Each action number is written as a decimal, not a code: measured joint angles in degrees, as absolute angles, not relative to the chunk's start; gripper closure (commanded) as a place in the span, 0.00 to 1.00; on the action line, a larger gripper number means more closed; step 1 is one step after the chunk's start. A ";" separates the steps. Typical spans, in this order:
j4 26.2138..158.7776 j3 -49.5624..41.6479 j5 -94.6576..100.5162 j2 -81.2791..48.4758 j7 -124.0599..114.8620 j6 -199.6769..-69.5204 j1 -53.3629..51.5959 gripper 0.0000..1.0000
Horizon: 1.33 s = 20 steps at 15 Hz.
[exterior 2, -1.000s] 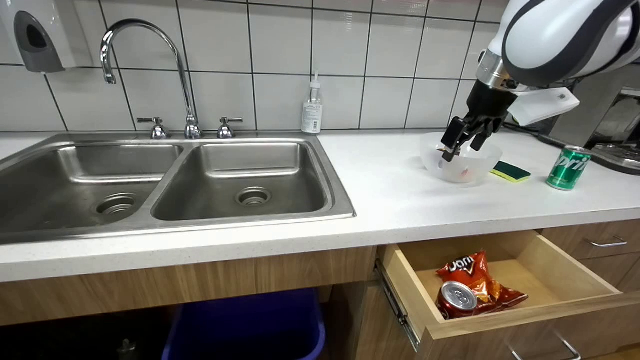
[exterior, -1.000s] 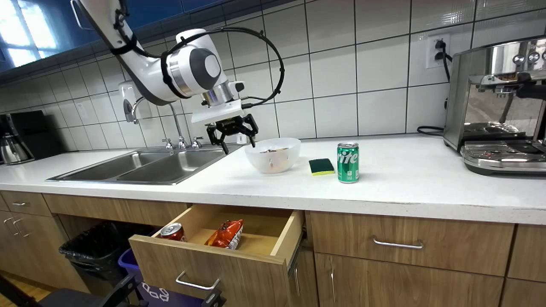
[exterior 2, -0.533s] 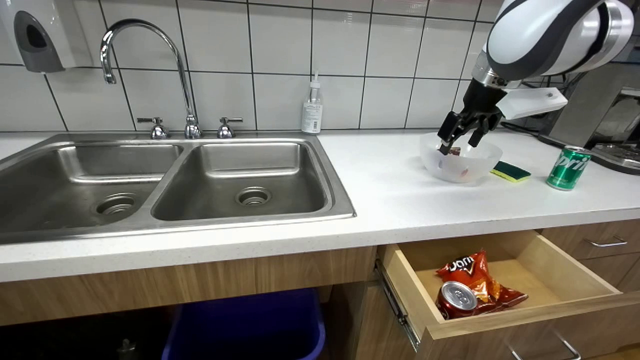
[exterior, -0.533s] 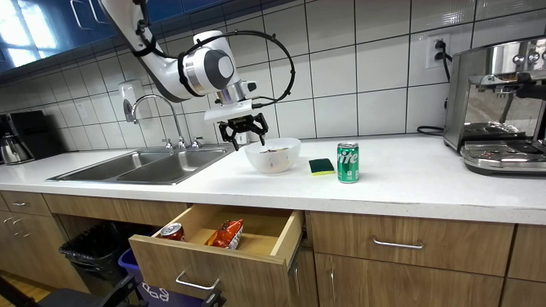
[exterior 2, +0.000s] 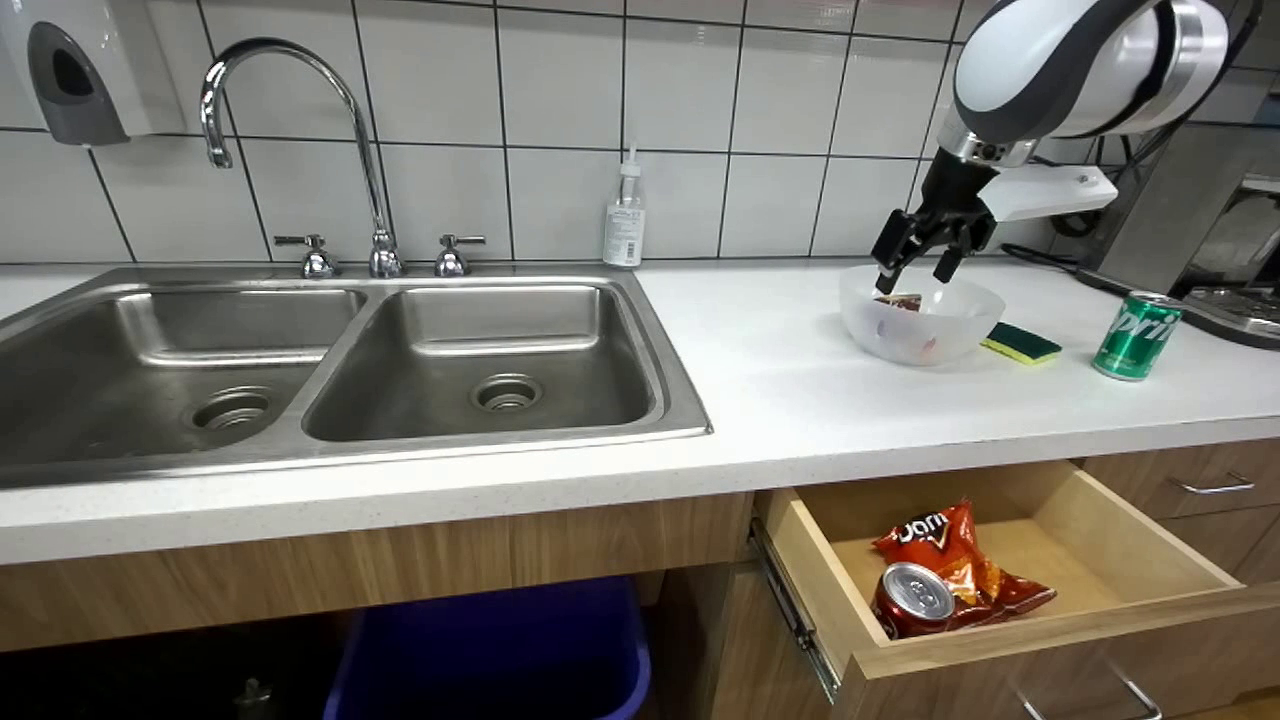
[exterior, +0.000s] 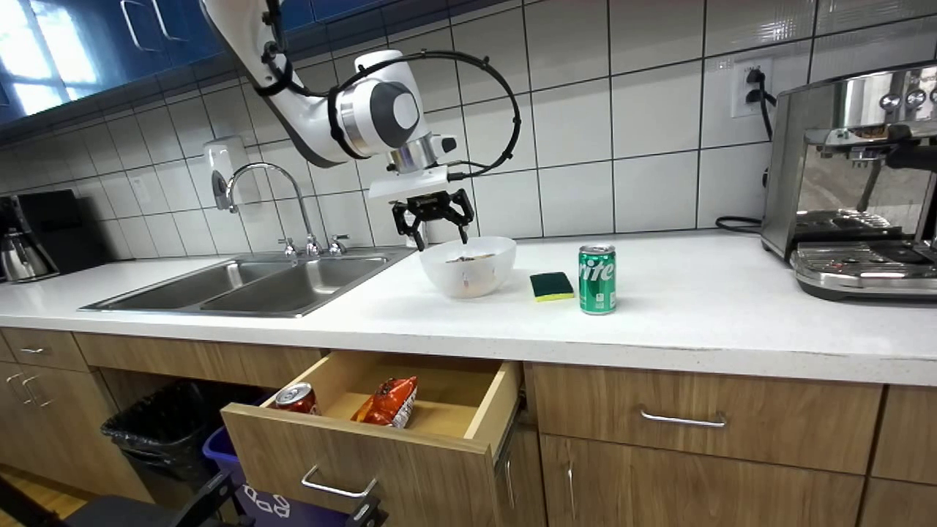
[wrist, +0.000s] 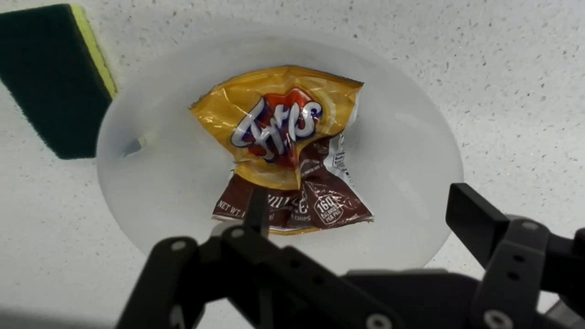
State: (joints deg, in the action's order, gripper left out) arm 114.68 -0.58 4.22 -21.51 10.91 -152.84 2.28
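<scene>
Both exterior views show my black gripper (exterior: 443, 244) (exterior 2: 914, 280) hanging fingers down just over the rim of a translucent white bowl (exterior: 468, 282) (exterior 2: 915, 338). In the bowl lies a small yellow and brown chip bag (wrist: 279, 123) (exterior 2: 903, 301), crumpled at its waist. The wrist view has the jaws spread wide with nothing held between them. One finger (wrist: 257, 210) overlaps the bag's lower end there, and the opposite finger (wrist: 475, 224) appears past the bowl's edge. A green and yellow sponge (wrist: 48, 77) (exterior: 552, 285) lies beside the bowl.
A green soda can (exterior: 597, 279) (exterior 2: 1137, 337) stands near the sponge. Below the counter an open drawer (exterior: 446, 410) holds a red can (exterior 2: 910, 605) and a red chip bag (exterior 2: 955, 550). A double sink (exterior 2: 690, 415) and an espresso machine (exterior: 864, 183) flank the area.
My gripper has travelled from the sink side toward the bowl, rightward in an exterior view with the coffee machine, staying wide open. The bowl, bags, sponge and cans have not moved.
</scene>
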 measured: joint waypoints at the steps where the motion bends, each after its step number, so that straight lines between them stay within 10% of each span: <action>1: 113.90 -0.59 4.06 -21.92 10.98 -152.41 2.53 0.00; 20: 100.91 0.86 3.28 -33.44 14.71 -149.03 4.99 0.00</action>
